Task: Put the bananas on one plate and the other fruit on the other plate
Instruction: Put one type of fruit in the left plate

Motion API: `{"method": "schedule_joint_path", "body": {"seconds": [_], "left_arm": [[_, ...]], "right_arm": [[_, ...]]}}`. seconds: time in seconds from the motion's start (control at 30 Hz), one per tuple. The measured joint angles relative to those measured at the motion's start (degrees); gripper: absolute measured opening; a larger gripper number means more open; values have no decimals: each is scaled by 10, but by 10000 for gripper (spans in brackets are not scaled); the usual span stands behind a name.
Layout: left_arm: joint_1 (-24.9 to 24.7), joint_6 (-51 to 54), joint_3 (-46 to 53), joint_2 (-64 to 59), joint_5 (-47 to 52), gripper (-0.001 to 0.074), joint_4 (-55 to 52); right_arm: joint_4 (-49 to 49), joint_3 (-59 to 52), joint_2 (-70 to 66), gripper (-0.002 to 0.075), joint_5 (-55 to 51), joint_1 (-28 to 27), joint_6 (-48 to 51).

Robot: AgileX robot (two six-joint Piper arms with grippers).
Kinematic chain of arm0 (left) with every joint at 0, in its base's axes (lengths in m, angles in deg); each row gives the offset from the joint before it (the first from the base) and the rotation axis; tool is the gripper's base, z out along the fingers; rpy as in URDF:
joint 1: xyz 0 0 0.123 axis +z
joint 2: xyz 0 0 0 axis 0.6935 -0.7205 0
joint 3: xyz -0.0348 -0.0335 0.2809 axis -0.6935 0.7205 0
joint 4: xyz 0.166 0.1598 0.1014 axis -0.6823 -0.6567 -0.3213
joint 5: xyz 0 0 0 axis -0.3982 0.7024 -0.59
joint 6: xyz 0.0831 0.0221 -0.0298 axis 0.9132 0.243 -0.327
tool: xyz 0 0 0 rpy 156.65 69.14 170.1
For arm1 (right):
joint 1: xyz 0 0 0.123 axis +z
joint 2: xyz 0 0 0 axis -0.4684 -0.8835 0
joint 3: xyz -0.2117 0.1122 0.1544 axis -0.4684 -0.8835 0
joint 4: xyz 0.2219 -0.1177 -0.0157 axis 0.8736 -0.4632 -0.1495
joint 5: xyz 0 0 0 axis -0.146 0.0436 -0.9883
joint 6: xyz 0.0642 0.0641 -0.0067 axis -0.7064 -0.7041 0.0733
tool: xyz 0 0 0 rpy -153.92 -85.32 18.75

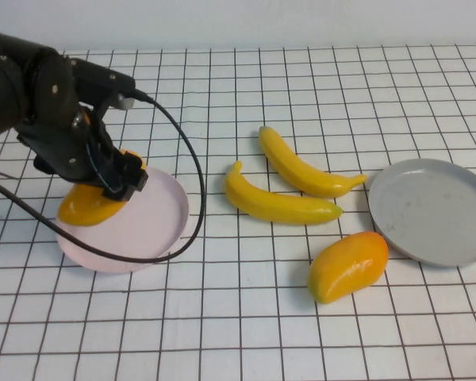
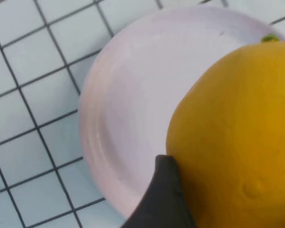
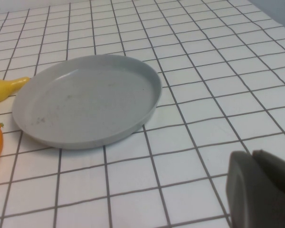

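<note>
Over the pink plate at nine o'clock, my left gripper pinches a mango; next I release it. Right gripper pressed together, parked by the grey plate. Bananas and second mango wait centrally.

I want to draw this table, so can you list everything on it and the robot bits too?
bananas: two, yellow, mid-table side by side, one nearer, one behind.
mangoes: two, orange-yellow, one loose on the table near the grey plate, one over the pink plate's left edge in the left end effector.
pink plate: one, pale pink, left.
grey plate: one, grey, right, bare.
table: one, white with dark grid.
left end effector: black, over the pink plate, closed around a mango.
right end effector: dark, near the grey plate, shut.
</note>
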Motion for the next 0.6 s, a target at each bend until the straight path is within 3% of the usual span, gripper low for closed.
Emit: {"method": "schedule_joint_path", "body": {"seconds": [0.27,0.6], "left_arm": [[45,-40,26,-49,-48,542,-3],[35,-45,-13,-60,-45,544,-41]], "right_arm": [[0,0,0,-16,0,0,0],[0,0,1,-16,0,0,0]]}}
